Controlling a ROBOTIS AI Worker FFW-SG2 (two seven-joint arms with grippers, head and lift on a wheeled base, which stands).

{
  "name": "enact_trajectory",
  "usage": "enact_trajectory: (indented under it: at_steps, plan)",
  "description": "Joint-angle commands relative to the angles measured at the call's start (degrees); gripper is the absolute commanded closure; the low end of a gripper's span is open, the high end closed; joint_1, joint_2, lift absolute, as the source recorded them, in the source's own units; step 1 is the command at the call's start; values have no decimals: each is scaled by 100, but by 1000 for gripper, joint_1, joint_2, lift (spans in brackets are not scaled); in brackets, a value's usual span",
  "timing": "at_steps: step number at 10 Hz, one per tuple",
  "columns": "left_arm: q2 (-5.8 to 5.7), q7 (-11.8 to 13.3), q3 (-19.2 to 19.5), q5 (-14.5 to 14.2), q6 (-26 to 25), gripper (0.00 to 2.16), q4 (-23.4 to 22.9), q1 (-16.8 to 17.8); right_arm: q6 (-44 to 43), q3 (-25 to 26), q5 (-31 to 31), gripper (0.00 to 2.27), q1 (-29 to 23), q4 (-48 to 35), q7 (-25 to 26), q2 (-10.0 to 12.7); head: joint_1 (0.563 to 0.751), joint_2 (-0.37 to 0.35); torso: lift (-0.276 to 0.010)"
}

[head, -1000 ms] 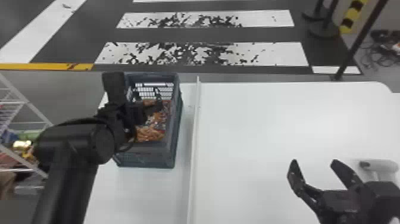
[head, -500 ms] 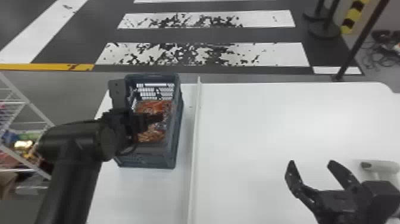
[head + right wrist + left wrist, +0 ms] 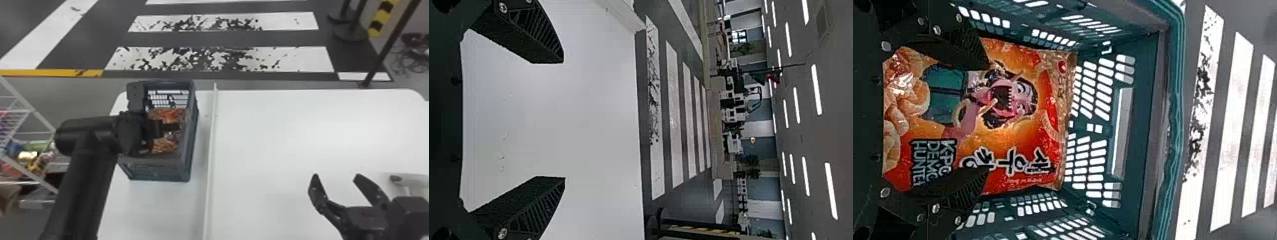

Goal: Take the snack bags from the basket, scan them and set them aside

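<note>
The dark blue-green basket stands at the table's left side, with orange snack bags inside. My left gripper is over those bags, within the basket's walls. In the left wrist view, an orange-red snack bag with a cartoon face lies in the basket; the parted fingers of my left gripper overlap its surface, not closed on it. My right gripper is parked open above the table's right part; the right wrist view has my right gripper with nothing between its fingers.
A thin white divider runs along the white table, right of the basket. Near the right edge lies a pale device with a dark end, beside the right gripper. A wire rack stands off to the left.
The left gripper has moved down in the basket, and more of the orange bags is uncovered. The right gripper has stayed nearly still.
</note>
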State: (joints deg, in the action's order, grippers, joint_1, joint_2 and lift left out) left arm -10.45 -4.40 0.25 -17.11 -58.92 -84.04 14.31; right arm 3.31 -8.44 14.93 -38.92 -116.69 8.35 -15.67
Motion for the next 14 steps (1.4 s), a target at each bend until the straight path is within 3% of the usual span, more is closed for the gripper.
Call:
enact_trajectory:
  at_steps: [1,3,4,5,6,7,8,11,14]
  plan:
    - [8,79,-16,5,-28,336,274,160,-18,-9,10,90,16,15,9,-6,695,101,-75]
    - [17,167,-51,49,-28,336,608,292,-18,-62,18,90,51,50,62,-24,695,96,-75]
    - [26,317,-60,58,-28,525,775,354,-36,-132,18,90,77,85,62,-24,695,96,-75]
    - [26,457,-51,67,-45,748,872,371,-36,-149,18,90,86,94,70,-33,695,97,-75]
    - [26,703,28,85,-63,1170,1021,380,-53,-158,27,90,77,85,79,-33,695,97,-75]
    - [26,783,72,58,-81,1507,1083,362,-88,-158,36,90,68,76,97,-41,695,93,-75]
    - [26,712,116,49,-81,1683,1013,248,-106,-158,27,93,51,68,141,-41,695,93,-75]
    - [26,361,248,-65,-81,1683,160,-156,-211,-158,36,93,-28,15,141,-85,695,106,-75]
    - [26,176,345,-170,-168,1683,-587,-473,-247,-141,27,93,-72,-38,141,-94,695,113,-75]
